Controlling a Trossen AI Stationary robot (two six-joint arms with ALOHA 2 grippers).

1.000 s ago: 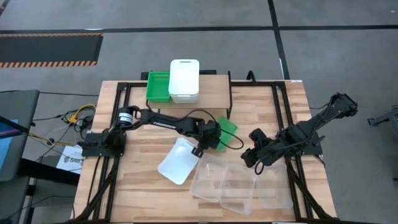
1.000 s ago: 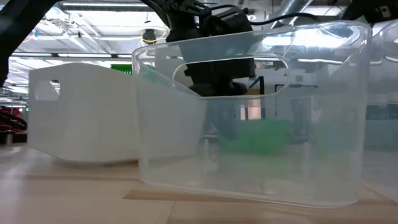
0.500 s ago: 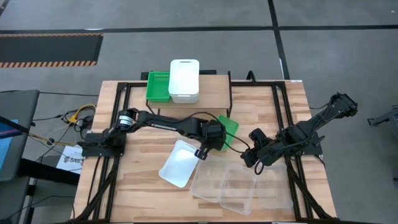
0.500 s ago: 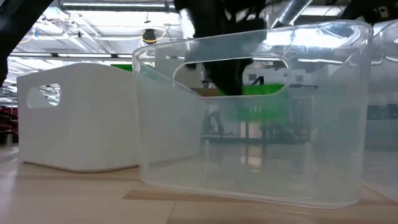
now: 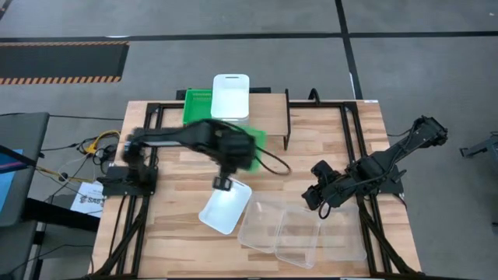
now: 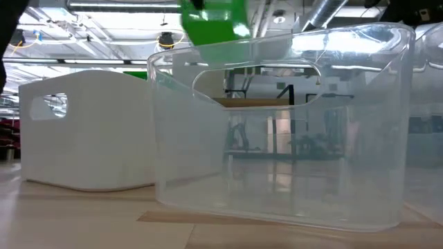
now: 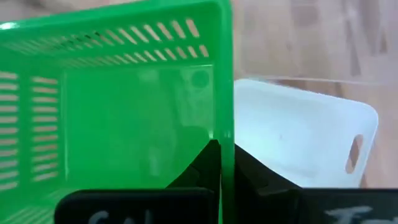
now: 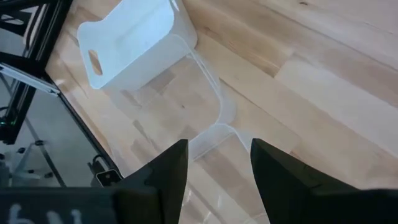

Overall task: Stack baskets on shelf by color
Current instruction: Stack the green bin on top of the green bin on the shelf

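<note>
The big plank table (image 5: 156,233) carries the small light-wood shelf (image 5: 268,115) at its far edge, and on the shelf sit a white basket (image 5: 230,96) and, just beside it, a green basket (image 5: 196,99) that is partly hidden by the left arm. Both show no contents. Near the table's front lie clear baskets (image 5: 299,229) side by side, see-through and holding nothing, with a loose white basket (image 5: 226,206) touching their left end; it is tilted a little and also holds nothing. The left gripper (image 7: 221,165) is raised above the table between shelf and loose white basket, its jaws closed on the rim of a carried green basket (image 5: 247,148), a bright tub with slotted walls that holds nothing. The right gripper (image 8: 217,158) is held high over the table beside the clear baskets, its jaws spread apart and holding nothing.
</note>
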